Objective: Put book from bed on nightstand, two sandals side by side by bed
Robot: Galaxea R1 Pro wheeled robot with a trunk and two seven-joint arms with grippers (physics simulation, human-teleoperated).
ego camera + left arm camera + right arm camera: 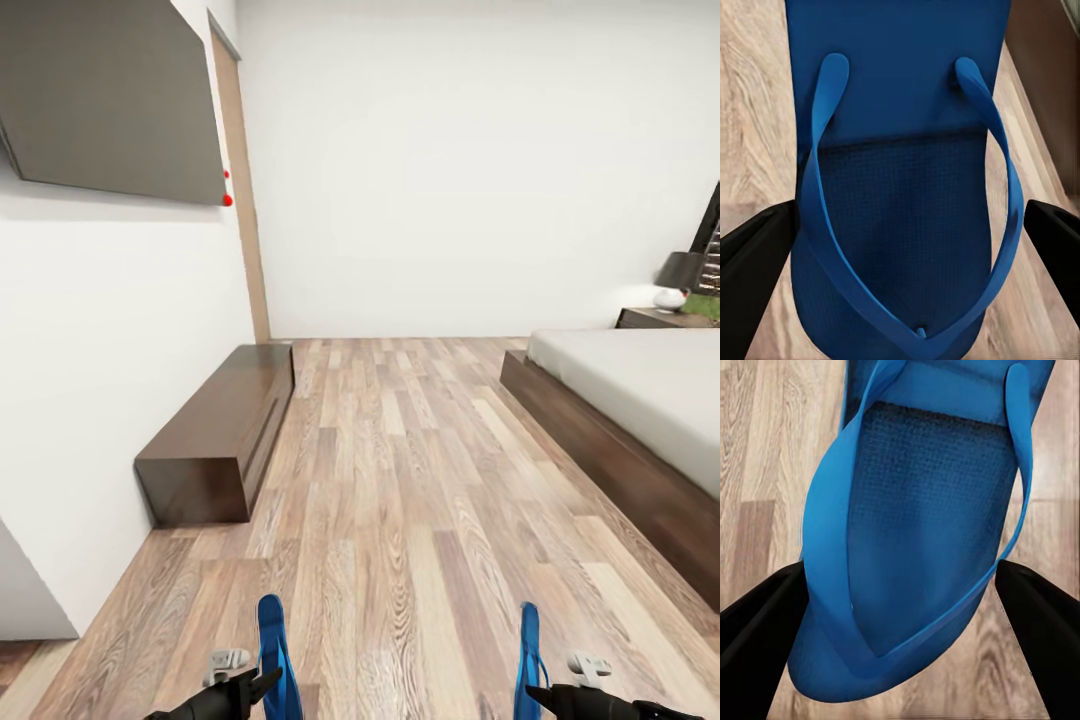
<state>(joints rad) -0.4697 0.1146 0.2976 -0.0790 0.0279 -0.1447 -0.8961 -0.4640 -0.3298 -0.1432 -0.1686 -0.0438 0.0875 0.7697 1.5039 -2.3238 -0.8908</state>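
Both grippers show at the bottom of the head view, each carrying one blue sandal above the wood-plank floor [400, 520]. The left gripper [262, 685] is closed on the left sandal [275, 650], which stands on edge and sticks forward from the fingers. In the left wrist view the same sandal [900, 150] lies strap side toward the camera with its thong straps [825, 135] spread in a V, and the two black fingers [754, 277] press against its sides. The right gripper [540, 695] likewise grips the right sandal [528, 660], also held on edge; in the right wrist view that sandal [922, 525] sits tilted between the dark fingers [757, 637], which touch its edges on both sides.

Ahead on the right stands the bed [640, 400], its pale mattress resting on a dark brown frame [600, 450] that runs along the floor. Beyond the bed's far corner is the nightstand [655, 318], carrying a lamp [678, 280] with a dark shade and a white base. Whether the book lies on the bed cannot be told from what shows of the mattress.

Against the left wall sits a long low dark cabinet [225, 430], and above it a flat dark panel [110, 95] is mounted on the wall. A tan door frame [245, 200] stands in the corner behind.
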